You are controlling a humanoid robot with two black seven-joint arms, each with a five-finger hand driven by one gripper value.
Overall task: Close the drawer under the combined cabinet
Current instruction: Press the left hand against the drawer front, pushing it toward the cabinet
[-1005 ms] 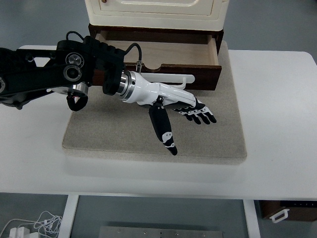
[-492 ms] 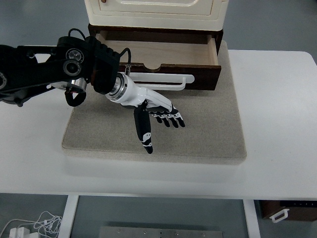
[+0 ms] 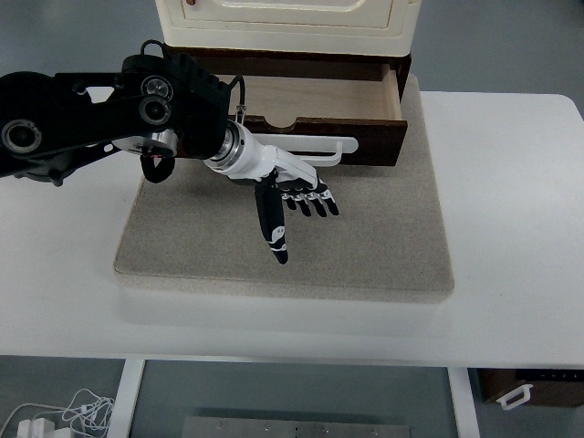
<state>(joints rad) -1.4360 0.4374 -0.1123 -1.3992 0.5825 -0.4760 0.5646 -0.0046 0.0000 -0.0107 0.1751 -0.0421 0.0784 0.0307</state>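
Note:
The dark wooden drawer (image 3: 365,137) stands pulled out under the cream cabinet (image 3: 287,23), its pale inside (image 3: 315,96) bare. A white bar handle (image 3: 310,146) runs along its front. My left hand (image 3: 297,201) comes in from the left on a black arm (image 3: 100,119). It hovers just in front of the drawer front, below the handle, fingers spread and pointing toward the near right, thumb toward me. It holds nothing. The right arm is out of view.
The cabinet and drawer sit on a beige mat (image 3: 383,237) on a white table (image 3: 520,228). A dark box with a white handle (image 3: 534,388) shows below the table's right front edge. Cables (image 3: 55,415) lie on the floor at bottom left.
My left hand has drawn back to the left and closer to the drawer front. The arm has moved down and toward the cabinet. The drawer has not moved.

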